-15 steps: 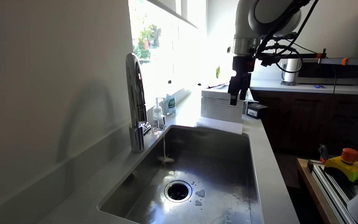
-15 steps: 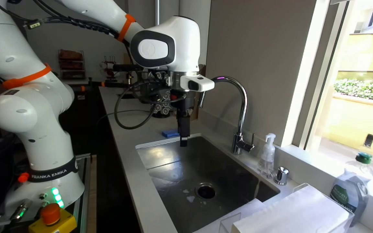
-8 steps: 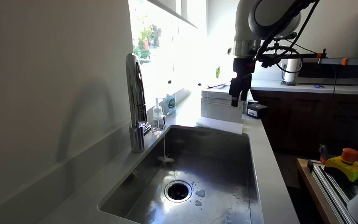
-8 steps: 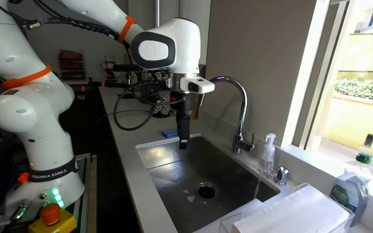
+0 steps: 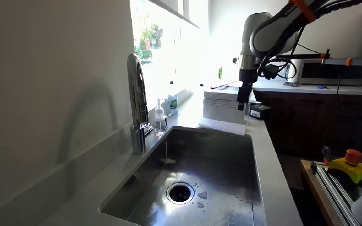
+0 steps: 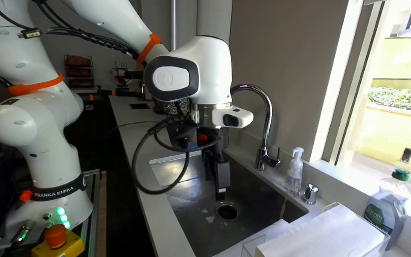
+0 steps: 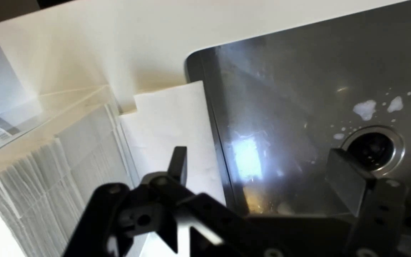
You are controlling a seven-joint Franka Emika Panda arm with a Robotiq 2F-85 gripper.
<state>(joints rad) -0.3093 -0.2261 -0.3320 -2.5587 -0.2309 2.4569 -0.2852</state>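
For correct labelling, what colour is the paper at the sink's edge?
White: the paper shows best in the wrist view.

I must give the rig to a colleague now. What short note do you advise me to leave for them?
Gripper: open, nothing held, in the air near one end of the sink.
Things: paper stack stands beyond that end, with a white sheet flat at its foot; pump bottle beside the faucet.
Done: no finished step shows.
Left: any grasp is not yet made; nothing sits between the fingers.

Window (image 5: pixel 182 59) blown out; soft shadow on dim wall (image 5: pixel 42 72); glare in sink (image 7: pixel 291 107); wrist view slightly blurred.
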